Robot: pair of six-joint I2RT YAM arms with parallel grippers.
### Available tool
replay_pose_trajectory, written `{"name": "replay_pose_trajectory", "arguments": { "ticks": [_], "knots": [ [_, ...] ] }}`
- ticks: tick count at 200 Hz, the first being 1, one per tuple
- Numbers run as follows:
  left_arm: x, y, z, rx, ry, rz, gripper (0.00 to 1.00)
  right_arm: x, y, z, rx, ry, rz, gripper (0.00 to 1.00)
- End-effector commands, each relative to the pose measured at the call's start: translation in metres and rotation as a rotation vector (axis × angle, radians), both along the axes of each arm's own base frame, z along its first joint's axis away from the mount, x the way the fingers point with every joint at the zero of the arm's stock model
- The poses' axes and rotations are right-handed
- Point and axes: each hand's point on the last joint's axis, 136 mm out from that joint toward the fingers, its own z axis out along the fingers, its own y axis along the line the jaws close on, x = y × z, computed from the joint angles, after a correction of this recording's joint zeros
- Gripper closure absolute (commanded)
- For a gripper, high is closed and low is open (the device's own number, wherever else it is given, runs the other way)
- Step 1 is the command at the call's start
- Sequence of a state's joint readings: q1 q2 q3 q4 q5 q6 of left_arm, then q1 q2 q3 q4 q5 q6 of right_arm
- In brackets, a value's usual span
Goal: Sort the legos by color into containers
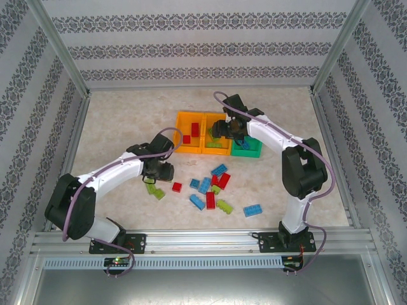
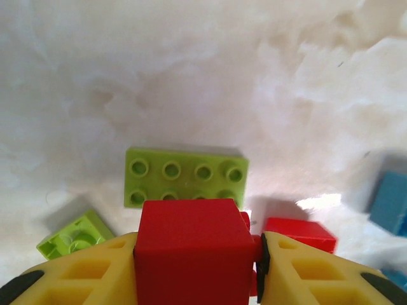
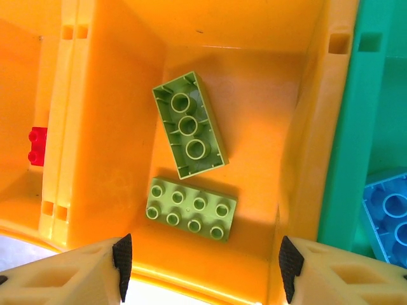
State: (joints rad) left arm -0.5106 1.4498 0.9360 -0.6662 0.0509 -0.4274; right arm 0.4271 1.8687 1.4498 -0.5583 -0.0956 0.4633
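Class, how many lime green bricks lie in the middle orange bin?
2 in the middle orange bin: an upside-down brick farther in, a studs-up brick nearer the fingers. Its near wall could hide another.

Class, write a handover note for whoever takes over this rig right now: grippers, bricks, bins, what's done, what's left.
Left gripper: shut on a red brick.
Right gripper: open, empty, over the middle orange bin.
Done: two lime bricks in that bin, red bricks in the left orange bin, a blue brick in the green bin.
Left: bin the held red brick; sort the loose bricks, blue, red and lime, on the table.
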Motion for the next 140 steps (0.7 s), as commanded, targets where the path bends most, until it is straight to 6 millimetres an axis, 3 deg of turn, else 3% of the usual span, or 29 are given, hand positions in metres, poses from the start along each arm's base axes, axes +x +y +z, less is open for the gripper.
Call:
{"name": "replay_pose_trajectory", "arguments": {
  "ticks": [1,33,73,97,140],
  "knots": [
    [0.019,-0.013,0.033,-0.045,-0.083,0.002,0.54,0.0,-0.007,0.009,0.002,-0.024,0.003,0.35],
    [0.049,-0.03,0.052,-0.069,-0.139,-0.023,0.54,-0.002,-0.006,0.009,0.004,-0.022,0.007,0.35],
    [0.104,-0.051,0.073,-0.081,-0.216,-0.058,0.53,-0.011,-0.001,0.016,0.019,-0.06,0.076,0.35],
    [0.137,-0.063,0.075,-0.098,-0.223,-0.067,0.53,-0.024,0.006,0.018,0.009,-0.093,0.16,0.34],
    [0.182,-0.074,0.057,-0.126,-0.187,-0.048,0.51,-0.054,0.014,0.017,-0.038,-0.146,0.297,0.28]
  ]
}}
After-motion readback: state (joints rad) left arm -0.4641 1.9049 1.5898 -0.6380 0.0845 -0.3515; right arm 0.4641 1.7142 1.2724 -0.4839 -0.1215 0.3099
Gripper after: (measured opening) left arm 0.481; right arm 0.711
